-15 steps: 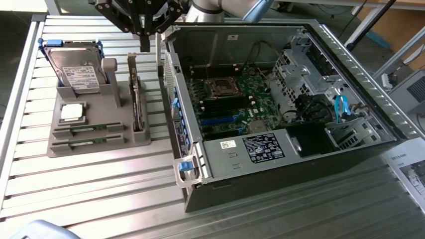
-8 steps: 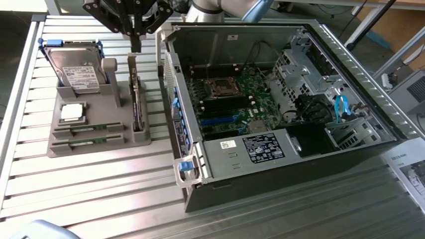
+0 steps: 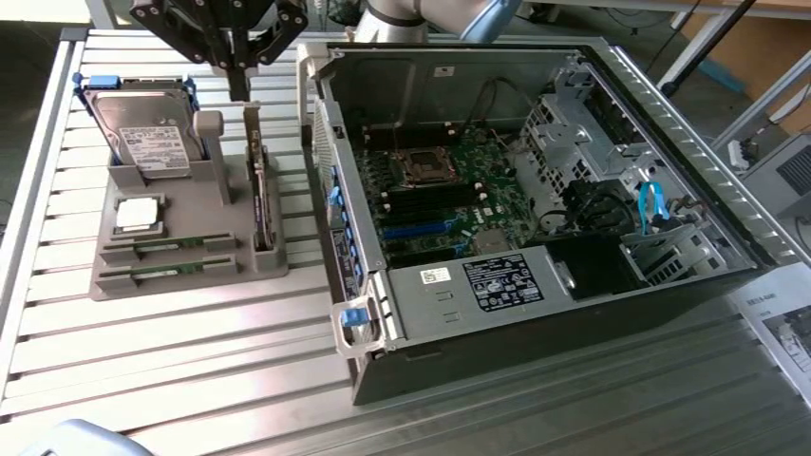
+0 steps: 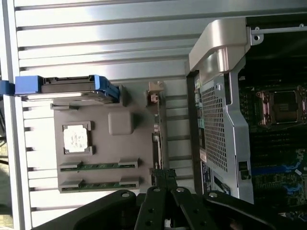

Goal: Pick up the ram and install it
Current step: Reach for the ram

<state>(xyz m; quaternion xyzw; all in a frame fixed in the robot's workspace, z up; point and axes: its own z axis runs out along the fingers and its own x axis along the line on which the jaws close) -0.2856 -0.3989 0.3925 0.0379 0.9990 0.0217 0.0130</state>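
Note:
Two green ram sticks [image 3: 167, 246] [image 4: 98, 166] lie flat in slots at the near end of a grey holder [image 3: 190, 214] [image 4: 120, 143], one [image 3: 165, 272] [image 4: 98, 183] just in front of the other. My gripper [image 3: 238, 93] [image 4: 164, 174] hangs above the holder's far end, beside the hard drive [image 3: 146, 133] and over the upright expansion card [image 3: 261, 195]. Its black fingers are shut together with nothing between them. It is well apart from both ram sticks.
An open computer case [image 3: 685, 142] lies on the exterior view's right, its motherboard [image 3: 438, 204] exposed, with a CPU socket [image 3: 424, 168] and dark slots. A loose CPU [image 3: 137, 215] [image 4: 76, 139] sits in the holder. The slatted metal table [image 3: 190, 370] extends to the near side.

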